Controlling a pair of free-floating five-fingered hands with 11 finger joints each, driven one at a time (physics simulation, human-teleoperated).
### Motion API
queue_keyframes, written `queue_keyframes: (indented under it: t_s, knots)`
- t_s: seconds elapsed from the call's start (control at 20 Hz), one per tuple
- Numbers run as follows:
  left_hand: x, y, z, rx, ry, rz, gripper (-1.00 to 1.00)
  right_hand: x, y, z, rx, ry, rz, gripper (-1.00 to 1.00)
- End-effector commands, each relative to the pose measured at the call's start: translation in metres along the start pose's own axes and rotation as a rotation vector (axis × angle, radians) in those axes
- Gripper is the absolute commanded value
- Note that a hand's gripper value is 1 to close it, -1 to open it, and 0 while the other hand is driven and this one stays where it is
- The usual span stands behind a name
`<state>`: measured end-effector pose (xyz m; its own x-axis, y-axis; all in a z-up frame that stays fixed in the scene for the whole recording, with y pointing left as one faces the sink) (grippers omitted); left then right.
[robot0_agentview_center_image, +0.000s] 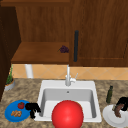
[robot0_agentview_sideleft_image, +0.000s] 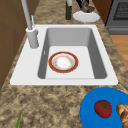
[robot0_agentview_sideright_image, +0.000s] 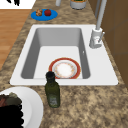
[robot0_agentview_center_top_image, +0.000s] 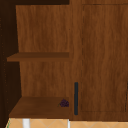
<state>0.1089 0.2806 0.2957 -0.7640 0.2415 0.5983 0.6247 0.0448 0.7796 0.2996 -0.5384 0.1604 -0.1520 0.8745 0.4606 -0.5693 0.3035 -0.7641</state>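
No text, label, brand, number or sign can be read anywhere in these views. The olive oil bottle (robot0_agentview_sideright_image: 52, 91) beside the sink carries a pale patch where a label would sit, but nothing on it is legible.
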Motion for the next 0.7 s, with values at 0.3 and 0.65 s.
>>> queue_keyframes:
  t_s: [0.3, 0.65]
  knots:
    - [0.000, 0.000, 0.000, 0.000, 0.000, 0.000, 0.00, 0.067, 0.017, -0.015, 0.028, 0.054, 0.021, 1.00]
    - [0.000, 0.000, 0.000, 0.000, 0.000, 0.000, 0.00, 0.118, 0.030, -0.030, 0.058, 0.068, 0.018, 1.00]
